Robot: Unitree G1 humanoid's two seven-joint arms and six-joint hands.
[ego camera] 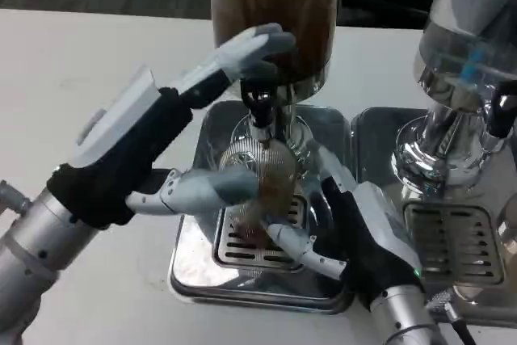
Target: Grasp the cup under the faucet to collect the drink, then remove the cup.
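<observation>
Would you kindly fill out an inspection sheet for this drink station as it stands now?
Surface: white table, bare parts unmarked.
Job's things: clear cup under the faucet of the brown drink dispenser, above the steel drip tray.
Clutter: nothing seen.
Hands: right hand wraps the cup from the right; left hand has fingers at the faucet and by the cup.
Cables: thin cable by the right wrist.
Surroundings: second, clear dispenser with its own tray.

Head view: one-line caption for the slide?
Right hand holds the cup under the brown-drink dispenser's faucet; left hand draws back from the tap.
</observation>
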